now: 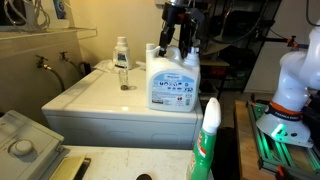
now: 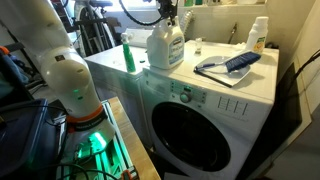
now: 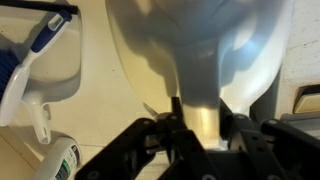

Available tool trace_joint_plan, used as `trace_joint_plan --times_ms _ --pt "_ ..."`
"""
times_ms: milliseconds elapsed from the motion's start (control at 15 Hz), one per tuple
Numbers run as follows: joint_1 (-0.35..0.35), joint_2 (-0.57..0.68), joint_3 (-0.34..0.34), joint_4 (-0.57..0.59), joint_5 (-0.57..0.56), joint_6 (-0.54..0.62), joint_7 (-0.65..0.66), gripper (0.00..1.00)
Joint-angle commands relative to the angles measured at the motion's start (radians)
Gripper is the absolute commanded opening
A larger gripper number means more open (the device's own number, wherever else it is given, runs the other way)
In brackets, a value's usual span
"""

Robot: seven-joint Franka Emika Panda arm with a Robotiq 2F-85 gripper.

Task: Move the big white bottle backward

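Observation:
The big white bottle (image 1: 172, 82) with a blue-and-white label stands on the white washer top (image 1: 95, 100), near its edge. It shows in both exterior views (image 2: 165, 48). My gripper (image 1: 178, 45) comes down from above onto the bottle's top (image 2: 167, 20). In the wrist view the white bottle (image 3: 200, 40) fills the upper frame. My gripper's fingers (image 3: 198, 128) are on both sides of its narrow upper part, closing on it.
A small white bottle with a white cap (image 1: 122, 62) stands further back on the washer (image 2: 259, 35). A green-and-white spray bottle (image 1: 207, 145) stands beside the washer (image 2: 128, 55). A blue-and-white object (image 2: 235, 65) lies on the washer top (image 2: 250, 95). A wall is behind.

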Motion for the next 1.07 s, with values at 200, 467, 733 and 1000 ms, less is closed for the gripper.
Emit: trace_joint_plan --times_ms 200,467,733,1000 --pt "0.023 0.04 -0.007 0.067 0.005 -0.057 -0.02 0.1" --pt "0.049 0.106 0.011 0.172 -0.021 -0.058 -0.054 0.06" --pt "0.099 0.237 0.025 0.352 -0.106 -0.094 -0.063 0.07" --pt "0.155 0.375 -0.019 0.525 -0.246 -0.111 -0.015 0.07"
